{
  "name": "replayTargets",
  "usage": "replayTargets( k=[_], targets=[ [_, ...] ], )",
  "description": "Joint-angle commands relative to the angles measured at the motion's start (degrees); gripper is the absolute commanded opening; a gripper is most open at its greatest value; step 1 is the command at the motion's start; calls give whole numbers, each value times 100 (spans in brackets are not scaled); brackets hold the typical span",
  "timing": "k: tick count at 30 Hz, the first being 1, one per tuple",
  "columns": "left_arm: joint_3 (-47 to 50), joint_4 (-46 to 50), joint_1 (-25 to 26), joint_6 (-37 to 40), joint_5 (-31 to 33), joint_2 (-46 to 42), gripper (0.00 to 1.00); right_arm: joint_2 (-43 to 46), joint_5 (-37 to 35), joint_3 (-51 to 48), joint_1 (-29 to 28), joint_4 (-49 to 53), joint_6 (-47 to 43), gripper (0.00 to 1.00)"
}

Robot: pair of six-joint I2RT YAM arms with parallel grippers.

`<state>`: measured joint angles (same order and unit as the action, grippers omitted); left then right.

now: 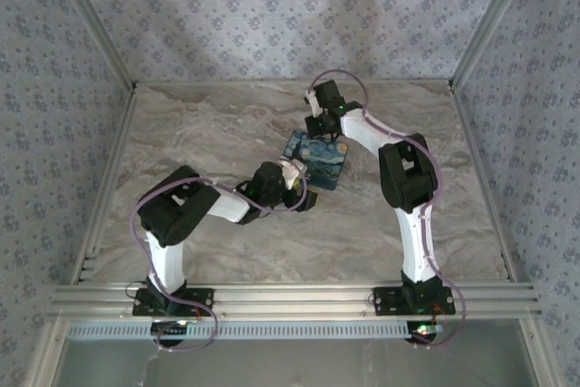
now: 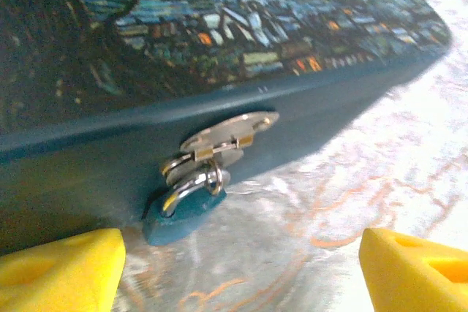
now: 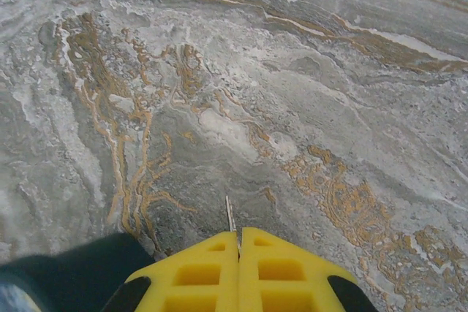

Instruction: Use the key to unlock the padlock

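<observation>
A teal padlock (image 2: 181, 213) hangs by its silver shackle (image 2: 191, 184) from the metal hasp (image 2: 230, 131) on the front of a dark blue box with a painted night-sky lid (image 2: 219, 34). It rests on the marble table. In the left wrist view my left gripper (image 2: 241, 275) is open, its yellow fingertips (image 2: 62, 268) wide apart on either side of the lock and not touching it. My right gripper (image 3: 239, 237) is shut on the key, whose thin blade (image 3: 230, 215) sticks out over the table. From above, the left gripper (image 1: 301, 186) is at the box's near side and the right gripper (image 1: 326, 133) at its far edge.
The box (image 1: 319, 159) lies mid-table between both arms. A dark corner of it (image 3: 66, 275) shows at the lower left of the right wrist view. Metal frame rails (image 1: 290, 296) and patterned walls bound the marble table (image 1: 208, 124).
</observation>
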<state>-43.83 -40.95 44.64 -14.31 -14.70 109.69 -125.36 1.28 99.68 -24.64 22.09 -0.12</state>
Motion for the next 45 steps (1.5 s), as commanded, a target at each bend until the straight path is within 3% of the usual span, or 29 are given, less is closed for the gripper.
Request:
replayTargets(
  k=[1, 8, 12, 22, 31, 38, 45],
  targets=[
    [-227, -432, 87, 200, -972, 53, 83, -112, 250, -183, -215, 516, -164, 0],
    [-239, -993, -13, -211, -1550, 225, 82, -33, 226, -264, -246, 494, -164, 0],
    [-234, -1398, -53, -579, -1422, 398, 84, 2, 214, -317, -247, 473, -164, 0],
    [98, -1274, 84, -567, -302, 333, 87, 357, -298, -267, -44, 584, -153, 0],
    [137, -993, 367, -134, 825, 166, 90, 539, -916, -292, 513, 973, 197, 0],
    [57, -1025, 378, -86, 350, 210, 91, 763, -1196, -1007, 698, 817, 516, 0],
    [-305, -972, 370, -163, -611, 415, 89, 785, -1035, -1446, 510, 355, 607, 0]
  ],
)
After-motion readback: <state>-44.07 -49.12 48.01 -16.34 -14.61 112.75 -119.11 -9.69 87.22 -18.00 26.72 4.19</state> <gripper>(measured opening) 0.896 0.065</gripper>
